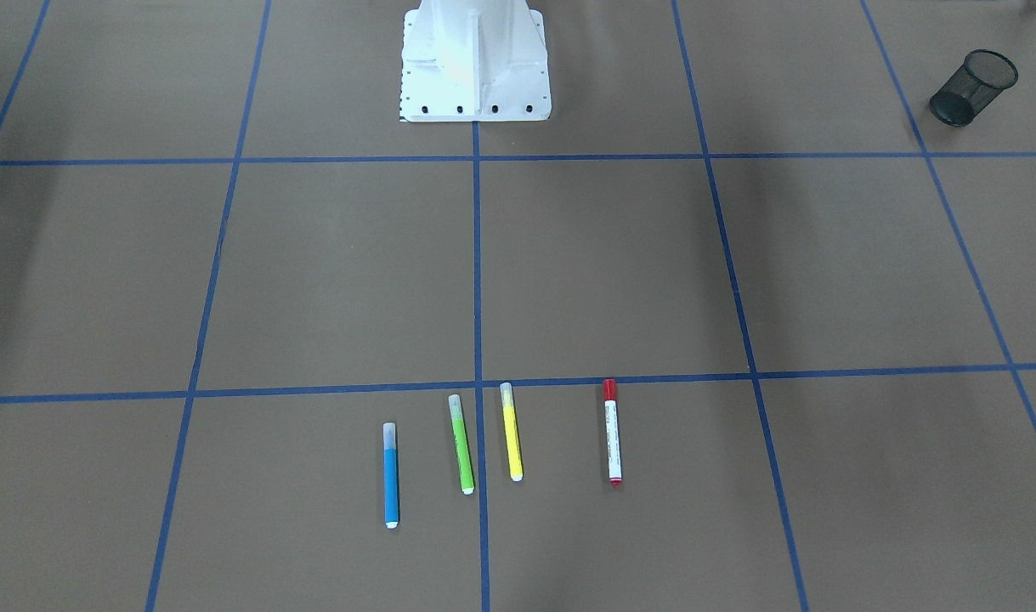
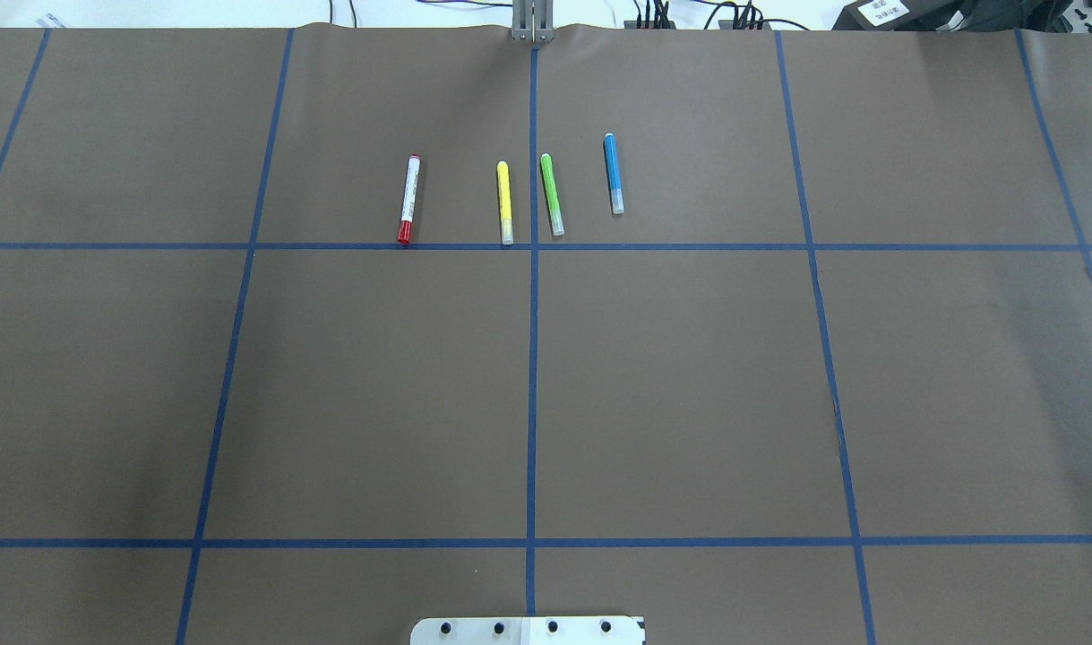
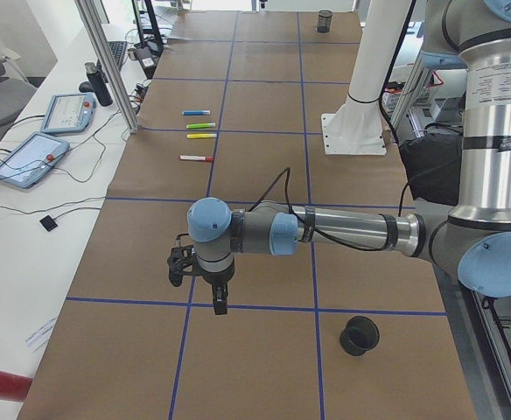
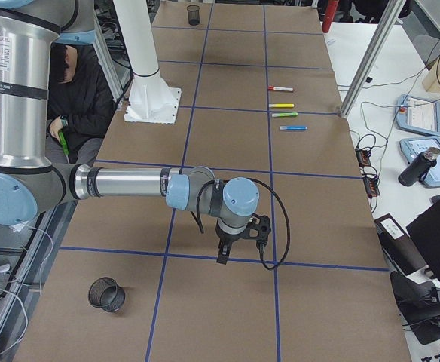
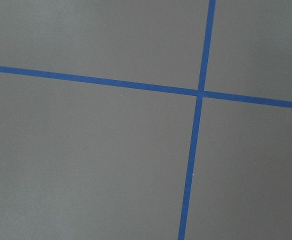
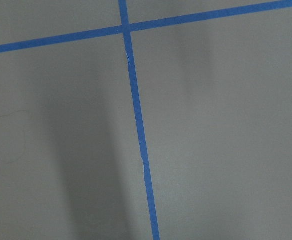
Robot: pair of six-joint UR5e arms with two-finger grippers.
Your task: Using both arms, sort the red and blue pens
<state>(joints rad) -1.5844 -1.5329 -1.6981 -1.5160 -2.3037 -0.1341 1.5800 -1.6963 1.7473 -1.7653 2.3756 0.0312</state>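
Red and blue pens lie in a row on the counter [image 2: 689, 403].
The red pen [image 2: 408, 199] and blue pen [image 2: 614, 174] flank the yellow marker [image 2: 504, 202] and green marker [image 2: 552, 194]. The left pincer [image 3: 220, 304] and right pincer [image 4: 221, 254] hang well apart from them; I cannot tell how open either is.

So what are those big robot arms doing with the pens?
Nothing is being handled right now. The red pen and the blue pen lie on the brown table at the two ends of a row, with a yellow marker and a green marker between them. The left claw and the right claw hang over the table far from the pens, touching none. The sorting has not begun.
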